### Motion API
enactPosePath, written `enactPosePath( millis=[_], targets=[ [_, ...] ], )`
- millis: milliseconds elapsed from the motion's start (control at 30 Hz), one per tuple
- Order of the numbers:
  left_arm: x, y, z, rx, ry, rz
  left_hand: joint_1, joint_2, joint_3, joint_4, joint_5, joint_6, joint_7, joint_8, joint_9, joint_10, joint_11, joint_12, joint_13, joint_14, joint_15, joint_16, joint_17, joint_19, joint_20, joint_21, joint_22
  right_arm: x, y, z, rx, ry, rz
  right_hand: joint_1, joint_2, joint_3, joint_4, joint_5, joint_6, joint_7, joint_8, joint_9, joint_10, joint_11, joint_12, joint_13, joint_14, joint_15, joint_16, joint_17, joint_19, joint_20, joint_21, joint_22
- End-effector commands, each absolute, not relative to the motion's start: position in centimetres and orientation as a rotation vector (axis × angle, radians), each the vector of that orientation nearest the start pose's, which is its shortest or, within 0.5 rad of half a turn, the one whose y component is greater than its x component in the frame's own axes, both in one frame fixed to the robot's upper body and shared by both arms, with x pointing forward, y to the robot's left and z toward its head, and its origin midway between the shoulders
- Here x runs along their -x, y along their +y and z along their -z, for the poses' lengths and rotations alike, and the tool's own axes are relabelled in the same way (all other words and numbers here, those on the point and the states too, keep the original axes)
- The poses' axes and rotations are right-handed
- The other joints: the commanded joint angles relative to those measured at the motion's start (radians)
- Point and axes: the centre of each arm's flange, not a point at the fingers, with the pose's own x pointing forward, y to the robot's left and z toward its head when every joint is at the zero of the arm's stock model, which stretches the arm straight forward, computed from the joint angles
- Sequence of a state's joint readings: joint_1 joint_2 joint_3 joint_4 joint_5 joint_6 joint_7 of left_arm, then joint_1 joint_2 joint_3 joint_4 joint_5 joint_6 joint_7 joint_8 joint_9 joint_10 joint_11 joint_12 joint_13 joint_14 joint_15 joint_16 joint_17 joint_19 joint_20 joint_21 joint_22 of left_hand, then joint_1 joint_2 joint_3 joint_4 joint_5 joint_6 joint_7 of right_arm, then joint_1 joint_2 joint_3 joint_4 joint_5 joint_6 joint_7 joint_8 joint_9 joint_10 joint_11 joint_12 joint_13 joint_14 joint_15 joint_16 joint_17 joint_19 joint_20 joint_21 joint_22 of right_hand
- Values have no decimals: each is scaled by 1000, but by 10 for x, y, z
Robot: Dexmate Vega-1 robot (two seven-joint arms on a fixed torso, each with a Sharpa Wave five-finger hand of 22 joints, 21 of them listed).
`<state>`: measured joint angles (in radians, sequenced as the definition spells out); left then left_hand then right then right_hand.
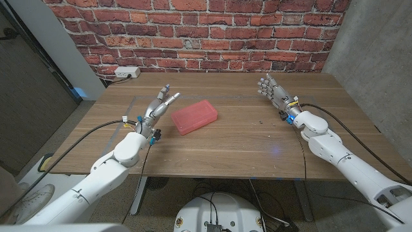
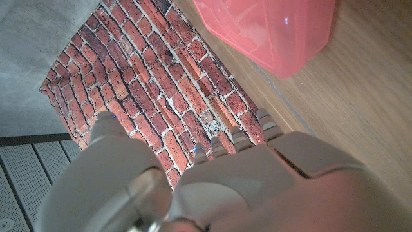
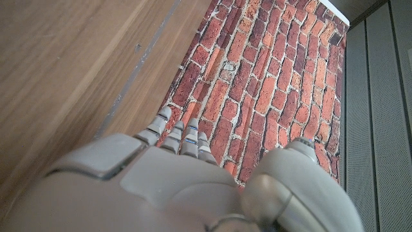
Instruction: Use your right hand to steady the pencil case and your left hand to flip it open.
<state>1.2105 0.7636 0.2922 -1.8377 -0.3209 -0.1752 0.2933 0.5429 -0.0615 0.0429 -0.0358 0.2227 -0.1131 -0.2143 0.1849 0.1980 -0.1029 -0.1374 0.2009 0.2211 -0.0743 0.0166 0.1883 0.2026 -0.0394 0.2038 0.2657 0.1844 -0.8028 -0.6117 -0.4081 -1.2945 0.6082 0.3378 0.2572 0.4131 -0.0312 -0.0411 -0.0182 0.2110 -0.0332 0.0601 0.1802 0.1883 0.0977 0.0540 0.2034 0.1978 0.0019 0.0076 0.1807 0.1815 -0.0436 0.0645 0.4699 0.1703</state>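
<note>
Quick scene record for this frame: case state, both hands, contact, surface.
pencil case: red, lid closed, lying on the table
left hand: fingers apart, holding nothing, just beside the case's left end; no contact
right hand: fingers apart, holding nothing, well apart from the case
table: wooden
task progress: not yet steadied or opened

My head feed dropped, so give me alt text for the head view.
A closed, flat red plastic pencil case lies on the wooden table. The left robot hand is open just beside it, not touching; the right robot hand is open, far off.
</note>
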Motion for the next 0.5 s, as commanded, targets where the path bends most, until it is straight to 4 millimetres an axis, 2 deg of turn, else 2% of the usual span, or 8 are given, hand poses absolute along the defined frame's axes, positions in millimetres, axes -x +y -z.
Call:
enactPosePath(
  millis=[33,500],
  targets=[
    [-525,274,59,-551,-626,-16,-1,2,-5,-1,6,-8,-5,1,3,-15,-4,-2,5,-15,7,-2,4,-9,8,-7,5,-638,-289,9,227,-634,-444,16,1,-4,-6,5,-9,5,1,4,-10,1,-3,1,-4,4,0,3,-2,14,-3,1],
    [-523,264,61,-759,-631,-101,12,9,-1,-6,12,-19,-5,3,4,-23,-11,1,7,-22,15,1,4,-13,10,-13,5,-640,-290,9,219,-635,-453,18,3,-5,-7,6,-17,6,4,5,-16,0,0,2,-4,3,5,4,10,31,-9,1]
  ],
)
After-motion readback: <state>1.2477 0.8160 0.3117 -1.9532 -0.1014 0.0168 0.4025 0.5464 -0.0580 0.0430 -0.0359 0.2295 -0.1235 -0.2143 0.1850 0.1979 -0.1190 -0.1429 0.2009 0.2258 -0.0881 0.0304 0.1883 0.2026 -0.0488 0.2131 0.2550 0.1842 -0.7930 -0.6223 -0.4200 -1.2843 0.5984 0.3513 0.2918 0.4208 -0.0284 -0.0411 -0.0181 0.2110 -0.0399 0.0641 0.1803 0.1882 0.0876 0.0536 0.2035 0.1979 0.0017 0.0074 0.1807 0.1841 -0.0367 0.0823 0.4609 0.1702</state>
